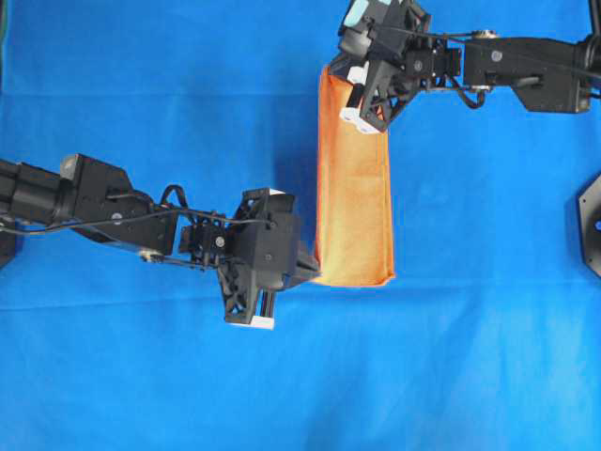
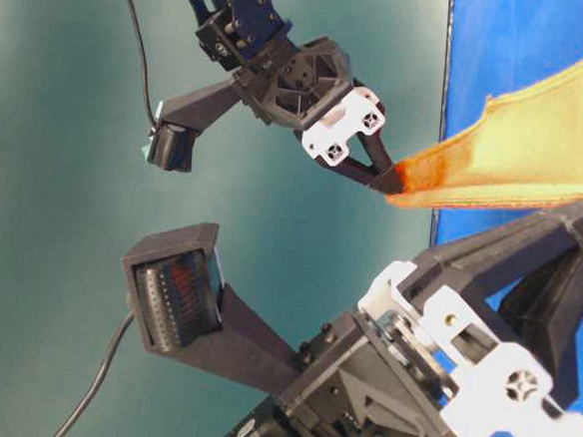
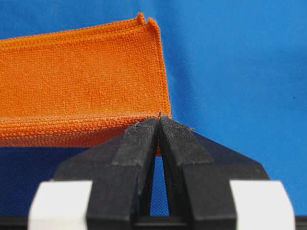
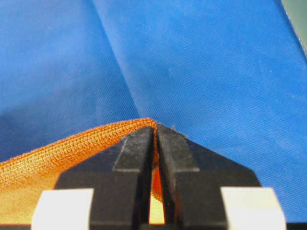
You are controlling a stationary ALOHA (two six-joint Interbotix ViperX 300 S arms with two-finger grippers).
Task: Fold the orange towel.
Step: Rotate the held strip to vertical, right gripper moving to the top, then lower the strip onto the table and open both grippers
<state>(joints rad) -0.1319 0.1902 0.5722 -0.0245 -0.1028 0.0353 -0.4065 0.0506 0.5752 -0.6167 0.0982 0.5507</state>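
The orange towel (image 1: 355,178) is a long, narrow doubled strip over the blue cloth, running from the top of the overhead view down to the middle. My left gripper (image 1: 314,272) is shut on its lower left corner; in the left wrist view the closed fingertips of the left gripper (image 3: 159,120) pinch the hem of the towel (image 3: 81,72). My right gripper (image 1: 336,85) is shut on the upper left corner, where the right gripper (image 4: 156,128) has orange towel (image 4: 57,153) between its fingers. In the table-level view the towel (image 2: 507,144) is stretched taut.
A large blue cloth (image 1: 488,357) covers the table and has a crease (image 4: 120,72) under the right gripper. A black fixture (image 1: 592,221) sits at the right edge. Both arms reach in from the sides.
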